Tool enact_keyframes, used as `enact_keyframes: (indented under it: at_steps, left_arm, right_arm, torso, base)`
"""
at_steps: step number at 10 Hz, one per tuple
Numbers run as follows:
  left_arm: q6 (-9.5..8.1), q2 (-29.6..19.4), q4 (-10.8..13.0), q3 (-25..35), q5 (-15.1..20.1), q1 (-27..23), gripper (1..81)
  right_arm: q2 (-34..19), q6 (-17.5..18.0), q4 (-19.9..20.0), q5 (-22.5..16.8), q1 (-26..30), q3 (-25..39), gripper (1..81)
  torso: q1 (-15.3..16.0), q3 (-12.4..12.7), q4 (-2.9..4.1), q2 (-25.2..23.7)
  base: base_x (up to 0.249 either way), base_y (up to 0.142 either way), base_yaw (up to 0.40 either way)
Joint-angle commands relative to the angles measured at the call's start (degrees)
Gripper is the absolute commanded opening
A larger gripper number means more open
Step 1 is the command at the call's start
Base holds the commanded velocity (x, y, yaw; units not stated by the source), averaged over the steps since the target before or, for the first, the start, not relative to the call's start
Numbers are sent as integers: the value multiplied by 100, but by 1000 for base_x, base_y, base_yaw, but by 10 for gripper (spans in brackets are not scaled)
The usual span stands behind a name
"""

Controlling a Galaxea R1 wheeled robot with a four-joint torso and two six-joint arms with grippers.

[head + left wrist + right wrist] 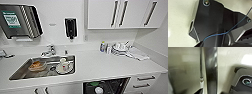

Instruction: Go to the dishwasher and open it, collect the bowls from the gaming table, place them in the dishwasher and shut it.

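The dishwasher (117, 85) stands open under the white counter, its dark racked inside showing at the lower middle of the head view. In the rack lies a light green bowl (94, 84), with a white round item (98, 90) just in front of it. The right wrist view looks along a brushed steel panel (184, 72) with a dark shiny bar (211, 69) beside it, which looks like the dishwasher's front and handle. In the left wrist view the robot's own dark plate hangs over speckled floor. The gaming table is out of view.
A steel sink (20, 72) at the left holds a cup, a plate and a dish with something orange. Behind it are a tap (50, 51), a black soap dispenser (71, 27) and a towel dispenser (20, 21). Cups and bottles (117, 47) stand at the back right; drawers (145, 81) are right of the dishwasher.
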Motion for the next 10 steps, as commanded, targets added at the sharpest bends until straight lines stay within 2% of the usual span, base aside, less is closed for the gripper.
enact_keyframes:
  at_steps: [1, 3, 4, 5, 6, 7, 10]
  left_arm:
    - [43, 60, 53, -13, 530, -8, 811]
    - [69, 191, 80, -118, 531, -25, 811]
    - [69, 226, 80, -196, 539, -25, 811]
    - [69, 244, 80, -276, 530, -34, 811]
    - [69, 235, 80, -356, 522, -60, 811]
    - [69, 235, 80, -444, 469, -78, 811]
    - [112, 244, 80, -470, 451, -105, 811]
  right_arm:
    - [-2014, -9, 285, -482, 1814, 1988, 811]
    - [-2637, -61, 232, -612, 2069, 2576, 811]
    - [-2848, -79, 206, -832, 2053, 2787, 811]
    - [-2859, -96, 180, -868, 1947, 2798, 811]
    - [-2630, -360, -49, -878, 1421, 2657, 811]
    - [-2217, -554, -400, -878, 912, 2253, 811]
    - [-917, -729, -1558, -1027, -135, 822, 811]
  torso:
    - [0, 0, 0, 0]
    - [0, 0, 0, 0]
    - [0, 0, 0, 0]
    - [0, 0, 0, 0]
    - [0, 0, 0, 0]
    - [0, 0, 0, 0]
    - [0, 0, 0, 0]
  base:
    - [0, 0, 0]
    - [0, 0, 0]
    - [0, 0, 0]
    - [0, 0, 0]
    - [0, 0, 0]
    - [0, 0, 0]
    - [0, 0, 0]
